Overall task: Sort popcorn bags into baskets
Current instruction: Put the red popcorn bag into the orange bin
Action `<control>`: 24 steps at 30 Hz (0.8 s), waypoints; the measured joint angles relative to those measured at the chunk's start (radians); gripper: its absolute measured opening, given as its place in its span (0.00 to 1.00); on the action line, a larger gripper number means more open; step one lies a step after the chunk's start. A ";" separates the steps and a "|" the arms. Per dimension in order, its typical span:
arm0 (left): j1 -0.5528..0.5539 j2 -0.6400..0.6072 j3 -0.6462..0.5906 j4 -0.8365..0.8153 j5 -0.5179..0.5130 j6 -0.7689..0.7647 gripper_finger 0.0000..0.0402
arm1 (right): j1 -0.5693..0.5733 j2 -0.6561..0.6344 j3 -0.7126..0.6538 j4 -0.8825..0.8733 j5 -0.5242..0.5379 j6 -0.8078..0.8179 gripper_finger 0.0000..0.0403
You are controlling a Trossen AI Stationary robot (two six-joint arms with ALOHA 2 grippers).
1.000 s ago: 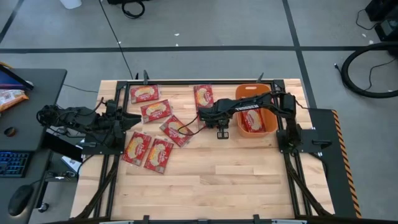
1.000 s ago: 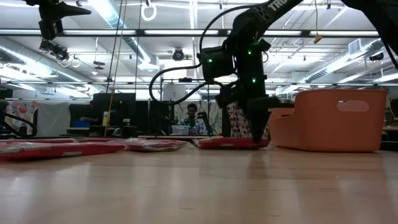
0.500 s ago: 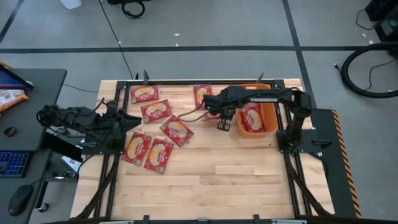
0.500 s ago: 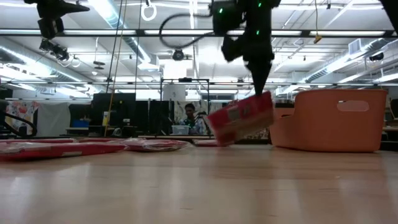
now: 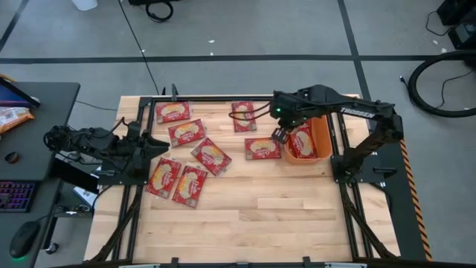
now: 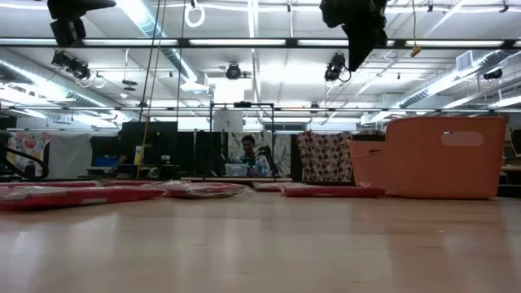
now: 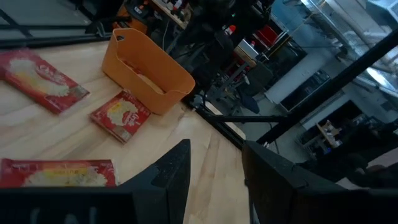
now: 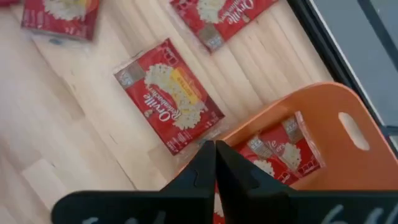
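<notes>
The orange basket [image 5: 322, 128] stands near the table's right far corner with red popcorn bags [image 5: 301, 141] lying inside it. Another bag [image 5: 262, 148] lies flat on the table just left of the basket, also seen in the right wrist view [image 8: 168, 96] and the low view [image 6: 334, 191]. Several more bags [image 5: 187, 132] lie flat across the table's left half, and one [image 5: 243, 115] near the far edge. My right gripper [image 5: 279, 136] hangs shut and empty, high above the basket's left rim [image 8: 214, 152]. My left gripper [image 7: 214, 180] waits open at the left edge.
The arms' frames run along the table's left and right edges. A desk with a keyboard, a mouse and an orange snack bag [image 5: 11, 115] stands left of the table. Bare wood fills the near half [image 5: 253, 216].
My right gripper rose from the table with a bag hanging below its fingers and moved right toward the basket. The bag has left the gripper and now lies flat on the table just left of the basket, right of where it lay. The gripper has climbed higher.
</notes>
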 joint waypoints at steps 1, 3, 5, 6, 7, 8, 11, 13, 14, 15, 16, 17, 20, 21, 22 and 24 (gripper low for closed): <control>0.000 0.000 0.000 0.000 0.000 0.008 0.37 | 0.005 0.000 0.000 0.000 0.000 -0.003 0.07; 0.000 0.000 0.000 -0.001 -0.002 0.026 0.37 | 0.015 0.010 0.000 0.010 0.000 -0.004 0.11; 0.000 0.000 0.000 -0.002 -0.006 0.036 0.37 | 0.021 0.032 -0.001 0.040 -0.008 -0.005 0.16; 0.000 0.000 0.000 -0.003 -0.009 0.036 0.37 | 0.027 0.045 0.000 0.061 -0.014 -0.005 0.18; 0.000 0.000 0.000 -0.003 -0.012 0.036 0.37 | 0.029 0.060 -0.001 0.084 -0.025 -0.007 0.21; 0.000 0.000 0.000 -0.004 -0.014 0.035 0.37 | 0.036 0.081 -0.001 0.104 -0.032 -0.014 0.23; 0.000 0.000 0.000 -0.004 -0.019 0.029 0.37 | 0.053 0.146 -0.001 0.187 -0.066 -0.063 0.32; 0.000 0.000 0.000 -0.004 -0.028 0.029 0.37 | 0.061 0.195 -0.001 0.255 -0.092 -0.089 0.38; 0.000 0.000 0.000 -0.004 -0.030 0.028 0.37 | 0.062 0.218 -0.001 0.292 -0.110 -0.094 0.40; 0.000 0.000 0.000 -0.004 -0.030 0.028 0.37 | 0.062 0.243 -0.001 0.335 -0.136 -0.098 0.43; 0.000 0.000 0.000 -0.004 -0.029 0.023 0.37 | 0.062 0.268 -0.001 0.375 -0.162 -0.101 0.45; 0.000 0.000 0.000 -0.004 -0.019 0.019 0.37 | 0.063 0.291 -0.001 0.410 -0.185 -0.107 0.47; 0.000 0.000 0.000 -0.014 -0.008 0.001 0.37 | 0.078 0.364 -0.001 0.519 -0.206 -0.169 0.52; 0.000 0.000 0.000 -0.018 -0.008 0.001 0.37 | 0.087 0.388 -0.001 0.556 -0.206 -0.203 0.53; 0.000 0.000 0.000 -0.020 -0.008 0.001 0.37 | 0.097 0.412 -0.001 0.597 -0.206 -0.237 0.53; 0.000 0.000 0.000 -0.027 -0.010 0.002 0.37 | 0.114 0.461 -0.001 0.678 -0.211 -0.291 0.54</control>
